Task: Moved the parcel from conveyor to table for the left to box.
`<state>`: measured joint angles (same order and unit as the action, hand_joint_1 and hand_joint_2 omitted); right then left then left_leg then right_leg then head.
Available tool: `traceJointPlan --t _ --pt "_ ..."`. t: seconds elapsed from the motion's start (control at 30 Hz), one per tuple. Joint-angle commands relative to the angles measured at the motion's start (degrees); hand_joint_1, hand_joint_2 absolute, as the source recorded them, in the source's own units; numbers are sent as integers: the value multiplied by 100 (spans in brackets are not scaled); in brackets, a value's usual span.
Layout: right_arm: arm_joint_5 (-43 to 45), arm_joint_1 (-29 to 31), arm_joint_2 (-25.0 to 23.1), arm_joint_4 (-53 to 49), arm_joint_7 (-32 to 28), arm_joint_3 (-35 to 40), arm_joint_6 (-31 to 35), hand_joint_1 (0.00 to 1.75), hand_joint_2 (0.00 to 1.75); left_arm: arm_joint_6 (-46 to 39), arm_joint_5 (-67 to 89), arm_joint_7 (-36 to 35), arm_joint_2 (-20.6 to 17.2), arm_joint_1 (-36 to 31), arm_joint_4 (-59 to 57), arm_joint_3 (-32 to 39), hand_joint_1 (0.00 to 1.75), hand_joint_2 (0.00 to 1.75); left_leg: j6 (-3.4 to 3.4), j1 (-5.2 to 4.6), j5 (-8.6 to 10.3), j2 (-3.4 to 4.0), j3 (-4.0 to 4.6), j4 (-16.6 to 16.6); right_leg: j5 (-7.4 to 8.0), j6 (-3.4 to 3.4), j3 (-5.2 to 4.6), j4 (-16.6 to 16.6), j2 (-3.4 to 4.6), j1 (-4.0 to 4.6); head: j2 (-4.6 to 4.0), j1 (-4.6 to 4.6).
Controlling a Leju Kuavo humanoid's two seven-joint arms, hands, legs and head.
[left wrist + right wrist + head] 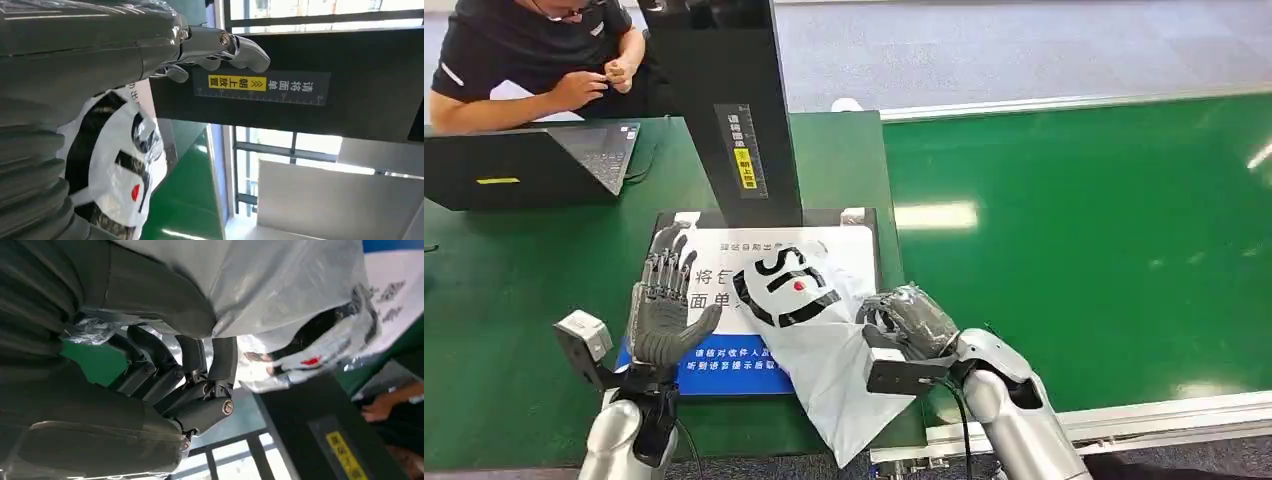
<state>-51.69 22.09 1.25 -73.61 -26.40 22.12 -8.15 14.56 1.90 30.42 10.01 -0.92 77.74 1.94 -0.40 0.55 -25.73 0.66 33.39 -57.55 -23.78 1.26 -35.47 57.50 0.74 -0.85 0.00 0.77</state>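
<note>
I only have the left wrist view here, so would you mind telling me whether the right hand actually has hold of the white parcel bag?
Observer: Yes. In the right wrist view the right hand has its fingers curled around the edge of the white parcel bag.
Operator: Thank you. Where does the bag lie?
Observer: In the head view it lies across the white and blue printed mat on the green table, one end hanging over the near edge.
Operator: And my left hand?
Observer: The left hand stands beside the bag with fingers spread, holding nothing.
</note>
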Motion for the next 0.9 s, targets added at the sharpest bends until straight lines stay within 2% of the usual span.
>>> traceJointPlan --t 0.03,0.1,0.13,0.2,0.27,0.3,0.33,0.37,0.4,0.43,0.47,0.5,0.63,0.67,0.7,0.8,0.83,0.9 --pt "-736 1253 -51 1861 977 1241 882 175 175 -87 2 -163 -172 -233 -466 -180 0 175 -1 -2 -1 11 -11 4 3 -6 3 0 11 -1 0 0" --pt "-899 1251 -111 1912 1102 1125 1485 175 175 -111 5 -175 -148 -211 -442 -177 0 175 -2 -2 2 7 -13 7 4 -7 6 -3 6 0 0 0" --pt "-894 1265 -107 1935 1095 1114 1492 175 175 -113 4 -173 -144 -196 -428 -182 0 175 -2 -2 1 2 -12 6 1 -6 7 -2 1 -1 0 0" --pt "-311 1131 -213 1834 725 773 1653 175 175 -117 5 -180 -127 -197 -444 -187 0 175 -2 -2 1 1 -14 8 1 -8 9 -4 0 0 0 0" --pt "-110 1044 -207 1727 498 643 1876 175 175 -123 8 -188 -112 -222 -511 -203 0 175 -2 -2 2 -5 -17 11 0 -8 13 -6 -6 0 0 0" --pt "256 921 -256 1609 117 465 2176 175 175 -97 1 -202 -117 -248 -582 -232 0 175 -2 -2 2 -7 -14 8 -1 -7 11 -4 -7 0 0 0" --pt "288 880 -258 1593 46 443 2293 175 175 -106 7 -198 -112 -261 -620 -242 0 175 -2 -2 2 -8 -10 7 -2 -6 8 -3 -8 0 0 0" --pt "423 820 -284 1507 -107 380 2423 169 175 -111 8 -198 -115 -273 -653 -252 0 175 -2 -3 3 -12 -16 11 -2 -9 13 -5 -13 -1 0 0" --pt "634 758 -326 1439 -301 291 2543 127 175 -111 6 -195 -117 -282 -673 -259 0 175 -2 -2 2 -10 -11 7 -2 -7 8 -3 -10 0 0 0" --pt "999 699 -374 1420 -571 182 2564 72 175 -112 2 -193 -115 -301 -703 -271 0 175 -2 -3 3 -12 -7 7 -2 -6 5 -3 -12 -1 0 0" --pt "1241 666 -404 1409 -755 136 2560 0 175 -117 2 -192 -117 -319 -731 -280 0 175 -3 -1 3 -14 -17 12 -2 -10 13 -6 -15 1 0 0" --pt "1667 624 -417 1408 -999 107 2329 0 175 -115 -9 -179 -119 -346 -773 -295 0 175 -3 -2 3 -14 -12 9 -2 -8 10 -5 -15 1 0 0" --pt "2274 537 -369 1313 -1276 146 1879 0 175 -94 -35 -161 -137 -421 -880 -322 0 175 -2 -2 4 -14 -10 7 -2 -6 6 -3 -14 0 0 0" --pt "2274 537 -369 1313 -1276 146 1879 0 175 -94 -35 -161 -137 -421 -880 -322 0 175 -2 -1 5 -19 -11 8 -1 -8 9 -5 -19 1 0 0" --pt "2578 528 -354 1306 -1307 152 1488 0 175 -78 -39 -160 -149 -442 -921 -331 0 175 -2 -2 4 -13 -7 6 -1 -6 4 -3 -13 1 0 -2" --pt "2796 509 -327 1328 -1297 160 1178 0 175 -37 -52 -147 -176 -451 -973 -345 0 175 -2 -2 3 -12 -10 7 -1 -7 6 -3 -12 0 0 -2" --pt "2939 523 -288 1382 -1213 179 891 0 175 -18 -56 -133 -194 -439 -989 -353 0 175 -2 -4 4 -16 -17 13 -2 -10 12 -6 -17 -1 0 0" --pt "2907 540 -229 1475 -1160 241 761 0 175 1 -51 -116 -221 -418 -1004 -364 0 175 -2 -2 2 -11 -10 7 -2 -6 7 -3 -11 0 0 0"
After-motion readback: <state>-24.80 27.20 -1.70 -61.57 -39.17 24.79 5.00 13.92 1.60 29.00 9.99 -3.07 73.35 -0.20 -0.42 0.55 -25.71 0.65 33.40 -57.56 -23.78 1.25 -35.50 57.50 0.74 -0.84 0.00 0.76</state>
